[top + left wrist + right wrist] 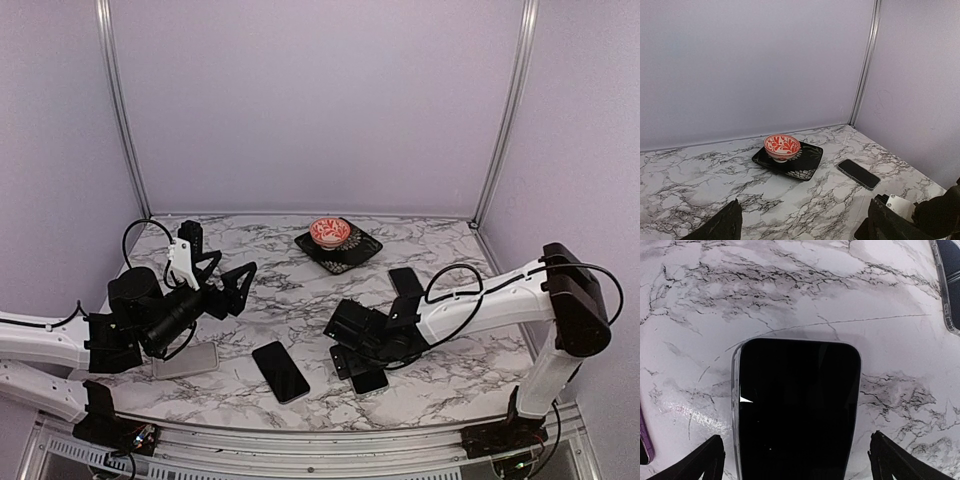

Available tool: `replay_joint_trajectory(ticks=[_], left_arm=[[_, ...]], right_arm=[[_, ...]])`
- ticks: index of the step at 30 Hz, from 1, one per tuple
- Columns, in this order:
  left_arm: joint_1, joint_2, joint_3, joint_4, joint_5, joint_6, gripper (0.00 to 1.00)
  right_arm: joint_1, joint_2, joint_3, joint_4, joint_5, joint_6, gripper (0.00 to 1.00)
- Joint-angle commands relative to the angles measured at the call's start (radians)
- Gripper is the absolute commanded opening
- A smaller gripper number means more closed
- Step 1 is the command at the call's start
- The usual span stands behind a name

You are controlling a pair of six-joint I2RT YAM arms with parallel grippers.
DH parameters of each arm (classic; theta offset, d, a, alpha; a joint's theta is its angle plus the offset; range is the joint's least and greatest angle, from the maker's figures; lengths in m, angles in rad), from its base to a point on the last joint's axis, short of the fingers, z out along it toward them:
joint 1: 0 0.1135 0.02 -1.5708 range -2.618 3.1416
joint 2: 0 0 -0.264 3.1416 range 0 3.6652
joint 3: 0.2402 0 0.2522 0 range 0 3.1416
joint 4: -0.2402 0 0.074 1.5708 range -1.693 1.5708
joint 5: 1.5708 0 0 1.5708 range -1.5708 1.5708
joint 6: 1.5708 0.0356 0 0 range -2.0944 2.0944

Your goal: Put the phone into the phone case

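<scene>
- Right wrist view: the black glossy phone (797, 410) runs off the bottom edge, so its near end is not seen.
- Only the tips of the right arm's black fingers (702, 462) show, at the bottom corners.
- A clear plastic rim (946, 285) is cut by the right edge.
- A thin purple edge (644, 440) at the left border shows too little to name it.
- Top view: the left arm covers part of the pale translucent flat case (190, 360).
- Left wrist view: the left arm's black fingers (722, 225) are cut by the bottom edge.
</scene>
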Motion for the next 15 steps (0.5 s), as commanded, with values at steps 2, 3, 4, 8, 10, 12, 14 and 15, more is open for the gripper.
replay_joint_trajectory(ticks=[2, 3, 4, 8, 10, 12, 14, 15], left_arm=[[0.002, -0.018, 0.021, -0.027, -0.02, 0.016, 0.88], [0.003, -0.017, 0.023, -0.028, -0.019, 0.016, 0.88], [0.002, -0.014, 0.024, -0.028, -0.02, 0.016, 0.88], [0.002, -0.011, 0.027, -0.031, -0.019, 0.015, 0.88], [0.002, -0.01, 0.026, -0.034, -0.019, 0.013, 0.88], [0.003, -0.008, 0.025, -0.035, -0.021, 0.014, 0.88], [0.002, -0.006, 0.026, -0.037, -0.025, 0.013, 0.88], [0.002, -0.005, 0.026, -0.037, -0.026, 0.012, 0.88]], right_arm=[[-0.053, -0.011, 0.06, -0.069, -0.118, -0.035, 0.99], [-0.073, -0.009, 0.054, -0.069, -0.181, -0.044, 0.99], [-0.091, -0.005, 0.047, -0.069, -0.237, -0.055, 0.99], [-0.114, 0.017, 0.032, -0.101, -0.296, -0.07, 0.99], [-0.114, 0.027, 0.034, -0.109, -0.306, -0.082, 0.99], [-0.109, 0.036, 0.039, -0.106, -0.323, -0.094, 0.99], [-0.097, 0.049, 0.052, -0.106, -0.327, -0.101, 0.99], [-0.093, 0.057, 0.059, -0.111, -0.327, -0.106, 0.99]])
